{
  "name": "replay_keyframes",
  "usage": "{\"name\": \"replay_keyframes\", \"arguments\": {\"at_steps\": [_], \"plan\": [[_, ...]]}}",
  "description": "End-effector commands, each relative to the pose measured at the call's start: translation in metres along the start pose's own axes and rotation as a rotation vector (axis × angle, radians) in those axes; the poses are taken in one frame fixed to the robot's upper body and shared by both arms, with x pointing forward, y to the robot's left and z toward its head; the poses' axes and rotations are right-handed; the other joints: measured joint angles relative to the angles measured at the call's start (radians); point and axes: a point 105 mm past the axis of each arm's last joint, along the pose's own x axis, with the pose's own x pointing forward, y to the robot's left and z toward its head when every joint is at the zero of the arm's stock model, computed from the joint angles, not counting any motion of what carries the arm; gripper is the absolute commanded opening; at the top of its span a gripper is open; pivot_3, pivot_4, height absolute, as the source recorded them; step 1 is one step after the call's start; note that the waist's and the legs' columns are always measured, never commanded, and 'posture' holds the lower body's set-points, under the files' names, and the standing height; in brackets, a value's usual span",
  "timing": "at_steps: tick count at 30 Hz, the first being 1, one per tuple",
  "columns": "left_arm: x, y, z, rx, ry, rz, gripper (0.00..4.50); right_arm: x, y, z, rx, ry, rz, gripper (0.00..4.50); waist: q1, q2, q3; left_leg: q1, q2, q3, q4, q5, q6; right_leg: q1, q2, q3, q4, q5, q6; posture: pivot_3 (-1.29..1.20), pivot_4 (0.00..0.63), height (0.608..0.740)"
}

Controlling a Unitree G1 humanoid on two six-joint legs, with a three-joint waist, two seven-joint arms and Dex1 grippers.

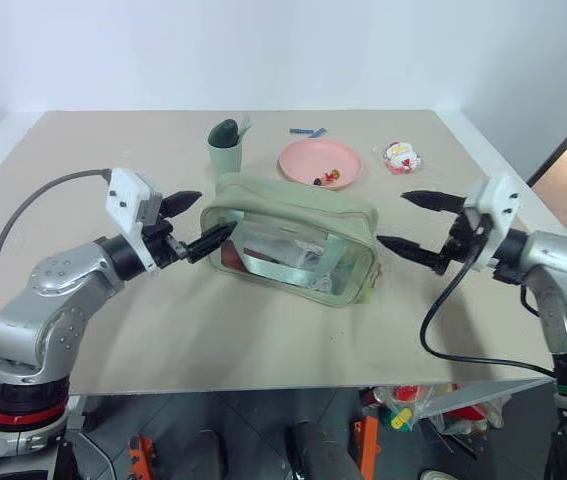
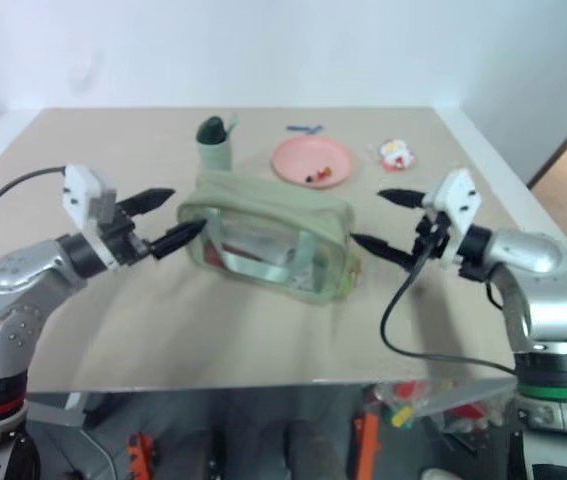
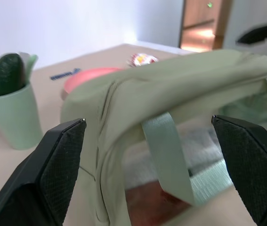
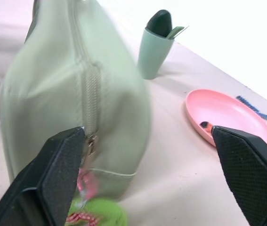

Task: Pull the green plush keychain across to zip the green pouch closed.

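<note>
From my head, the green pouch (image 1: 293,240) sits mid-tabletop between my spread left end effector (image 1: 195,222) and spread right end effector (image 1: 418,225). My right wrist shows what looks like the green plush keychain (image 4: 102,212) hanging below the zipper end.

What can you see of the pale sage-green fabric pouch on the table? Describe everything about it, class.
The pale sage-green fabric pouch is boxy, with clear plastic side panels showing contents inside and a fabric strap handle across one side. Its zipper runs down to the end where the lime-green plush keychain hangs. It rests on the beige table between both open grippers, neither touching it.
</note>
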Motion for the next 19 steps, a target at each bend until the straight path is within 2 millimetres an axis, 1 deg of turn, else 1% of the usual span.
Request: {"name": "replay_keyframes", "arguments": {"at_steps": [1,2,5,7,9,11,14,16,19], "plan": [[0.0,-0.006,0.006,0.031,-0.021,-0.031,4.5,-0.005,-0.006,0.011,-0.047,-0.003,-0.028,4.48,0.0,0.0,0.0,0.0,0.0,0.0,0.0,0.0,0.0,0.0,0.0,0.0,0.0,0.0,0.0,0.0,0.15,0.74],[0.001,-0.009,0.006,0.035,-0.024,-0.036,4.5,-0.004,-0.006,0.014,-0.038,-0.017,-0.028,4.48,0.0,0.0,0.0,0.0,0.0,0.0,0.0,0.0,0.0,0.0,0.0,0.0,0.0,0.0,0.0,0.0,0.15,0.74],[-0.001,-0.01,0.008,0.022,-0.044,-0.03,4.5,-0.006,-0.006,0.032,0.049,-0.081,-0.037,4.48,0.0,0.0,0.0,0.0,0.0,0.0,0.0,0.0,0.0,0.0,0.0,0.0,0.0,0.0,0.0,0.0,0.15,0.74],[-0.005,-0.007,0.009,0.017,-0.051,-0.008,4.5,-0.006,-0.002,0.044,0.089,-0.119,-0.027,4.48,0.0,0.0,0.0,-0.001,0.0,0.0,0.0,0.0,0.0,0.0,0.0,0.0,0.0,0.0,0.0,0.0,0.15,0.74],[-0.012,-0.004,0.009,0.032,-0.052,0.025,4.5,-0.008,0.005,0.048,0.14,-0.127,-0.012,4.48,0.0,0.0,0.0,-0.001,0.0,0.0,0.0,0.0,0.0,-0.001,0.0,0.0,0.0,0.0,0.0,0.0,0.15,0.74],[-0.018,-0.002,0.007,0.056,-0.03,0.06,4.5,-0.009,0.015,0.044,0.172,-0.107,0.003,4.48,0.001,0.0,0.0,-0.001,0.001,-0.001,-0.001,-0.001,0.001,-0.001,0.0,-0.001,0.0,-0.001,0.0,0.0,0.15,0.74],[-0.028,0.001,-0.007,0.05,0.03,0.117,4.5,-0.011,0.034,0.034,0.208,-0.077,0.012,4.48,0.008,0.0,0.0,-0.001,0.001,-0.002,-0.001,-0.001,0.001,-0.001,0.0,-0.003,0.0,-0.002,-0.001,0.0,0.15,0.74],[-0.036,0.003,-0.012,0.059,0.042,0.158,4.5,-0.013,0.045,0.024,0.224,-0.05,-0.012,4.48,0.009,0.0,0.0,-0.002,0.001,-0.002,-0.001,-0.001,0.001,-0.001,0.0,-0.002,0.0,-0.003,-0.001,0.0,0.15,0.74],[-0.045,0.005,-0.022,0.053,0.064,0.201,4.5,-0.015,0.054,0.014,0.232,-0.033,-0.052,4.48,0.009,0.0,0.0,-0.001,0.001,-0.002,-0.001,-0.001,0.001,0.0,0.0,-0.002,0.0,-0.003,-0.001,0.0,0.15,0.74]]}}
